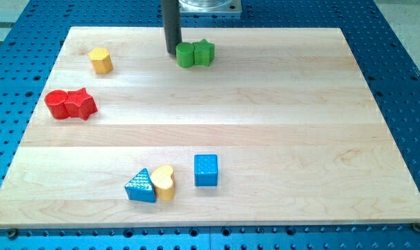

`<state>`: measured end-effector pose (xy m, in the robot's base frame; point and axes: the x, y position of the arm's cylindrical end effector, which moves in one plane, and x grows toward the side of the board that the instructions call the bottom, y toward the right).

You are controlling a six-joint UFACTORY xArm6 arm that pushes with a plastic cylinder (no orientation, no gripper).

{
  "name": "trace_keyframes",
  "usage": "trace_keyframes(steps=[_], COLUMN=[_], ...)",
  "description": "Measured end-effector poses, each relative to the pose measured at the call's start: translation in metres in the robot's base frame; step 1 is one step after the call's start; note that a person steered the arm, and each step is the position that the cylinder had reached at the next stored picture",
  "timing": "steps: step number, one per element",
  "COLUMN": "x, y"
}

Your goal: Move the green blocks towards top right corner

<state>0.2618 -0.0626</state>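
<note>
Two green blocks sit side by side near the view's top centre: a green round block [186,55] on the left, touching a green star-shaped block [204,53] on its right. My tip [171,53] stands on the board just left of the green round block, very close to it or touching it. The rod rises straight up out of the view's top. The wooden board [265,125] has its top right corner far to the right of the green blocks.
A yellow block [101,61] lies at upper left. Two red blocks [70,104] touch at the left edge. Near the bottom centre are a blue triangle [141,186], a yellow heart [164,182] and a blue cube [205,170].
</note>
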Motion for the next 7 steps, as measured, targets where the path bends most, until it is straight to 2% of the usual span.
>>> trace_keyframes(steps=[1, 2, 3, 4, 5, 7], x=[0.019, 0.041, 0.044, 0.041, 0.039, 0.032], y=[-0.041, -0.041, 0.004, 0.098, 0.125, -0.008])
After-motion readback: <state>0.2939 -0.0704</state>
